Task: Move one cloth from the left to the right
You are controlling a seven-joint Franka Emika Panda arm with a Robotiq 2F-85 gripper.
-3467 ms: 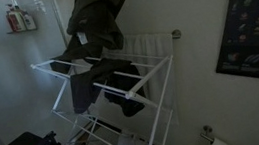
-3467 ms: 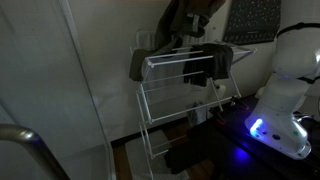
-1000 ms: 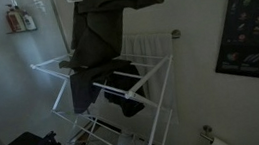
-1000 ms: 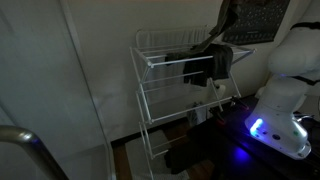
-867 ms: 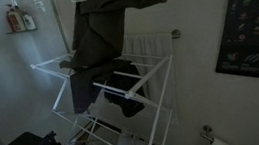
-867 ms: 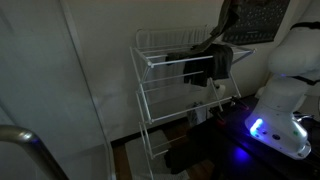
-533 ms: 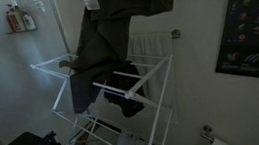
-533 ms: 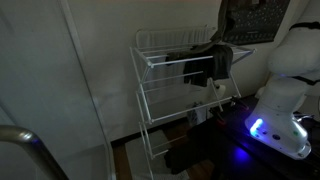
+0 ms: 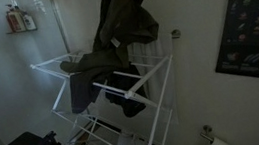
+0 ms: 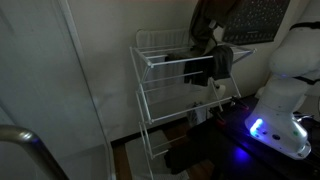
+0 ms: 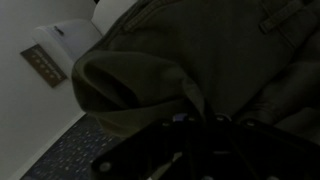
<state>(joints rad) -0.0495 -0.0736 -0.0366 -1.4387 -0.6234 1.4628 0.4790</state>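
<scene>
The large olive-green cloth (image 9: 126, 24) hangs from above the frame's top edge over the white drying rack (image 9: 160, 70). Its lower end trails onto the rack's top bars beside the grey cloth. It also shows in an exterior view (image 10: 207, 28) as a dark bundle above the rack's far end. In the wrist view the cloth (image 11: 190, 55) fills most of the picture. My gripper (image 11: 198, 128) is shut on a fold of it. The gripper itself is out of frame in both exterior views.
A smaller grey cloth (image 9: 72, 66) lies on the rack's left top bars. A black cloth (image 9: 126, 105) hangs on the rack's top bars and also shows in an exterior view (image 10: 222, 62). A white towel on a rail (image 9: 151, 44) and wall are behind the rack. The robot's white base (image 10: 290, 95) stands next to it.
The olive-green cloth has swung to the right along the rack. Its lower end still trails on the rack's left top bars.
</scene>
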